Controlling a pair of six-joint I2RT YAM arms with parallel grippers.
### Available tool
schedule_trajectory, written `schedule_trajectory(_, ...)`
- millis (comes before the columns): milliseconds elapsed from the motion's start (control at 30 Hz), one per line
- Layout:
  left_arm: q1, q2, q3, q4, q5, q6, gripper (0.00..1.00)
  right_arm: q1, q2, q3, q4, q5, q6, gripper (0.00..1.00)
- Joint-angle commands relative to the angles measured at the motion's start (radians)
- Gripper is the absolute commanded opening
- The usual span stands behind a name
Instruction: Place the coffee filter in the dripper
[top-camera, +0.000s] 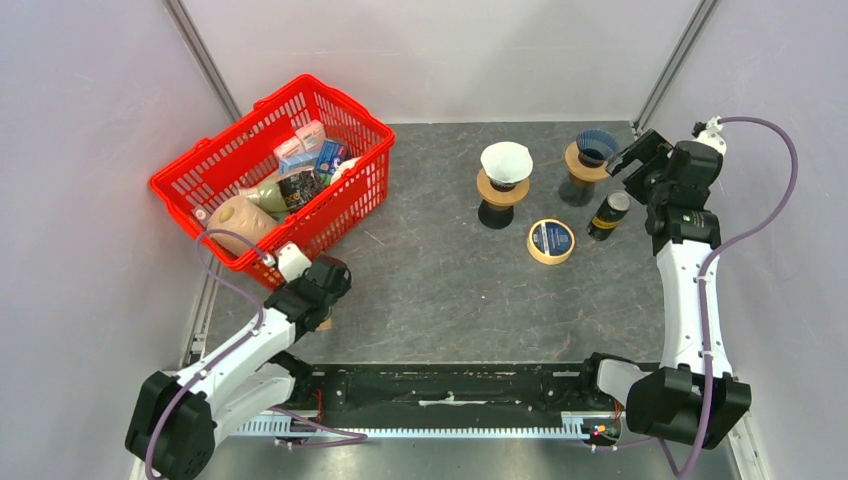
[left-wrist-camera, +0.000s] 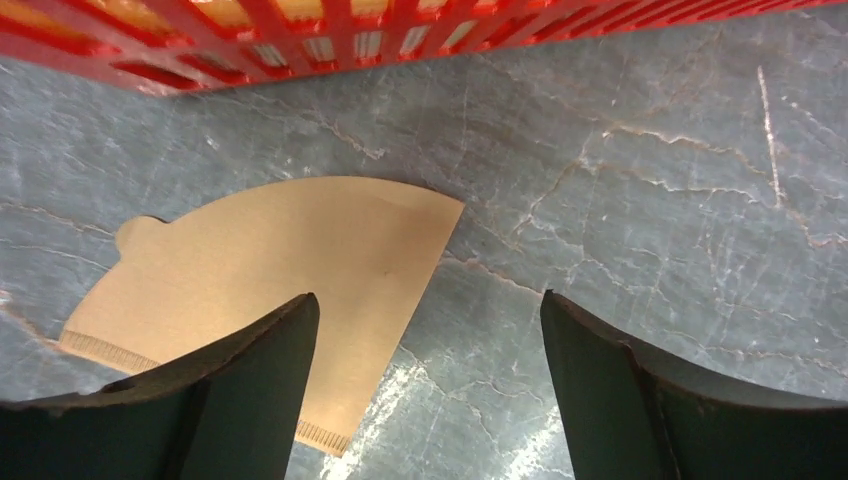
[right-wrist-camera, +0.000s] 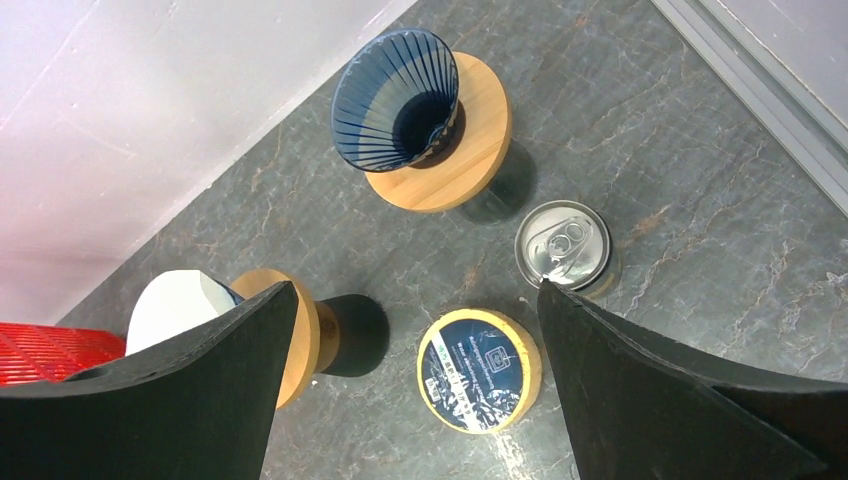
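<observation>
Notably, one dripper holds a white filter.

- The right gripper hangs with its jaws wide apart.
- A blue dripper sits on a wooden ring.
- A black can stands beside a round tin.
- A white cone, perhaps another dripper, is half hidden.

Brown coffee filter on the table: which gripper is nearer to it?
Left. The left gripper is open right above the filter; the right gripper is across the table, near the blue dripper.
</observation>
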Motion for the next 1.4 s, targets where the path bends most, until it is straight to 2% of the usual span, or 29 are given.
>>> schedule_trajectory(0, 0.02, 0.019, -0.107, 0.073, 0.162, -0.169, 0.86, -0.002, -0.039, 0.001, 0.048, -0.01, 0.005, 0.97)
schedule_trajectory(400, -0.021, 0.099, -0.062, 0.051, 0.181, -0.168, 0.86, -0.003, -0.076, -0.001, 0.053, 0.01, 0.001, 0.97)
schedule_trajectory(567, -0.169, 0.176, -0.004, 0.147, 0.235, -0.12, 0.86, -0.003, -0.081, -0.005, 0.05, -0.005, 0.005, 0.97)
schedule_trajectory(700, -0.321, 0.312, 0.125, 0.179, 0.262, -0.02, 0.87, -0.003, -0.095, -0.01, 0.036, -0.031, 0.01, 0.97)
schedule_trajectory(867, -0.402, 0.522, 0.237, 0.357, 0.43, 0.145, 0.87, 0.01, -0.13, -0.013, -0.011, -0.129, -0.014, 0.97)
schedule_trajectory(1033, -0.486, 0.636, 0.391, 0.413, 0.483, 0.334, 0.86, 0.131, -0.147, -0.011, -0.061, -0.224, -0.101, 0.97)
schedule_trajectory(1133, -0.519, 0.625, 0.434, 0.425, 0.482, 0.438, 0.87, 0.272, -0.128, 0.017, -0.116, -0.229, -0.17, 0.97)
schedule_trajectory(1267, -0.519, 0.475, 0.374, 0.472, 0.428, 0.478, 0.91, 0.459, -0.102, 0.046, -0.173, -0.208, -0.236, 0.97)
schedule_trajectory(1367, -0.517, 0.305, 0.271, 0.476, 0.345, 0.458, 0.99, 0.597, -0.078, 0.059, -0.206, -0.168, -0.262, 0.97)
